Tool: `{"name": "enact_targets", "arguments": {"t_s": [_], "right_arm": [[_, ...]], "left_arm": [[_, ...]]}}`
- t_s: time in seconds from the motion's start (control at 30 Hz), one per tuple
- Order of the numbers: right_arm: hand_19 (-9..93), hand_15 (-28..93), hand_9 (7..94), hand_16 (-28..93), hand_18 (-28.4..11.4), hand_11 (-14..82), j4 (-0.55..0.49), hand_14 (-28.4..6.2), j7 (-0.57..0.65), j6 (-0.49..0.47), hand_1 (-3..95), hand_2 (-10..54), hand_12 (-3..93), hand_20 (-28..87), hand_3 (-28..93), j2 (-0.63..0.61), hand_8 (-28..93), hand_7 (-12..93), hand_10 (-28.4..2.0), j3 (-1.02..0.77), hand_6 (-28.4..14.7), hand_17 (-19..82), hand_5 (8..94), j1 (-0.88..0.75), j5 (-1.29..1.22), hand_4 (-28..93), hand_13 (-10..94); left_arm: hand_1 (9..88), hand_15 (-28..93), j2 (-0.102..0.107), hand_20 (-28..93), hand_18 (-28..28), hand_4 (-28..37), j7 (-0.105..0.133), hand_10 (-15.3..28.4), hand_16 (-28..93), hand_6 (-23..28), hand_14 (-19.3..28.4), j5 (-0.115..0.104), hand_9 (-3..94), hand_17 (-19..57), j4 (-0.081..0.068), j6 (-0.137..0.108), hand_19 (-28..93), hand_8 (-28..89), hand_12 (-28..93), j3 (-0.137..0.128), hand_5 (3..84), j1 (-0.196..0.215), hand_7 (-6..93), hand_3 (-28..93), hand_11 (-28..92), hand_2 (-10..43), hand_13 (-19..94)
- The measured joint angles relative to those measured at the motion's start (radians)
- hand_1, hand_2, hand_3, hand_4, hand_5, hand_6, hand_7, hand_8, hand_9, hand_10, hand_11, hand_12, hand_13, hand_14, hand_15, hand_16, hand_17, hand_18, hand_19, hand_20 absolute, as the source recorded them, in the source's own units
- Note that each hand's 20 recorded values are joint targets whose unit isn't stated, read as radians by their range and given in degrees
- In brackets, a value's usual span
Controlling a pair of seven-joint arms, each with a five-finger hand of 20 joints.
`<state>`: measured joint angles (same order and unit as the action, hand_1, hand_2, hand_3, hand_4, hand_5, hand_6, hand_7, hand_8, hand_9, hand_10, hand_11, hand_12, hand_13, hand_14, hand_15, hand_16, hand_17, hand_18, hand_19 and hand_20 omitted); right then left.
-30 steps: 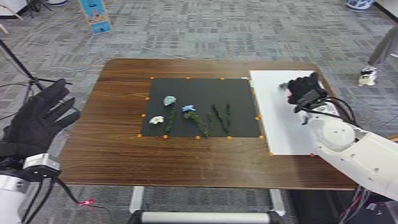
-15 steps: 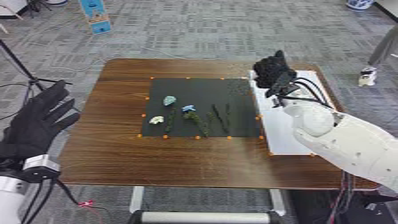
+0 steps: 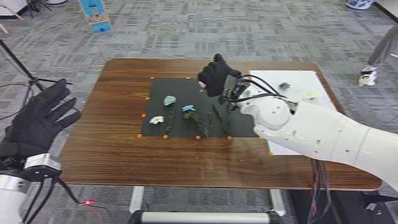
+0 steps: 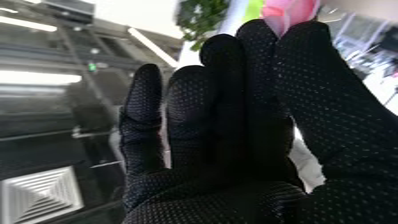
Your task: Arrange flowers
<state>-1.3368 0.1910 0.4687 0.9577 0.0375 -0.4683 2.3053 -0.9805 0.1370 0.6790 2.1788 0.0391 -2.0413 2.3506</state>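
So here's what we've got at the brown table (image 3: pixel 107 165). Our right hand (image 3: pixel 215 79) is out over the far right part of the black mat (image 3: pixel 182 87), with its arm slanting in across the white sheet (image 3: pixel 298 77). In the right wrist view we can see it's grasping a pink flower (image 4: pixel 289 11), pinched right up at the tips between thumb and finger. The other fingers are curled in. Some leafy greenery (image 4: pixel 197 20) shows past the fingertips there, and a bright green bit (image 4: pixel 253 9) sits right next to the pink petals, but we honestly can't tell what that bit belongs to.

Our left hand (image 3: pixel 37 122) is off to the left of the table, released, fingers loose and spread, nothing in it.

As for the rest of our flowers: on the mat we have a pale blue-green flower (image 3: pixel 169 100) farthest from us, a blue flower (image 3: pixel 188 108) closer in and to its right, and a white flower (image 3: pixel 156 120) over by the mat's left side. A green stem (image 3: pixel 169 125) lies just beside the white one, leafy sprigs (image 3: pixel 194 119) lie right by the blue one, and dark stems (image 3: pixel 218 114) are a bit further right. Over on the sheet there's a small dark flower (image 3: pixel 284 86) and a pale yellow one (image 3: pixel 312 94), near each other but apart. Orange markers (image 3: pixel 198 137) line the mat's edges.
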Motion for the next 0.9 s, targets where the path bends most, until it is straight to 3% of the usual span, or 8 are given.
{"name": "enact_targets", "arguments": {"t_s": [0.3, 0.57, 0.9], "right_arm": [[69, 72, 64.0, 50, -16.0, 36.3, 0.119, -6.5, -0.134, -0.023, 48.8, -9.5, 60.2, 51, 78, 0.054, 5, 58, -7.0, 0.013, 4.1, 22, 66.1, -0.011, 0.0, -28, 53], [69, 72, 63.9, 50, -16.0, 36.1, 0.017, -6.3, -0.097, -0.056, 48.6, -9.5, 60.1, 51, 77, 0.009, 4, 58, -6.8, 0.053, 4.3, 22, 66.1, -0.013, 0.002, -28, 53], [68, 72, 63.5, 49, -15.8, 36.3, 0.01, -6.4, -0.116, -0.065, 48.5, -9.5, 59.7, 51, 77, 0.005, 4, 58, -6.7, 0.065, 4.8, 21, 66.0, -0.016, 0.018, -28, 52]], "left_arm": [[29.9, 8, 0.001, 6, 20.3, -28.3, 0.0, 8.4, 5, 1.7, 13.1, -0.005, 16.6, -12.6, -0.001, 0.0, 36, -9, 18, 0.0, 22.5, -0.002, 14.9, 52, 9, -9.4, 12], [30.0, 8, 0.001, 6, 20.3, -28.3, 0.001, 8.4, 5, 1.7, 13.1, -0.009, 16.6, -12.7, -0.001, 0.001, 36, -9, 18, -0.002, 22.4, -0.001, 14.7, 52, 9, -9.3, 12], [29.9, 8, 0.001, 6, 20.3, -28.3, 0.001, 8.3, 5, 1.7, 13.1, -0.01, 16.6, -12.6, -0.001, 0.001, 36, -8, 19, -0.003, 22.4, -0.001, 14.4, 52, 8, -9.3, 12]]}}
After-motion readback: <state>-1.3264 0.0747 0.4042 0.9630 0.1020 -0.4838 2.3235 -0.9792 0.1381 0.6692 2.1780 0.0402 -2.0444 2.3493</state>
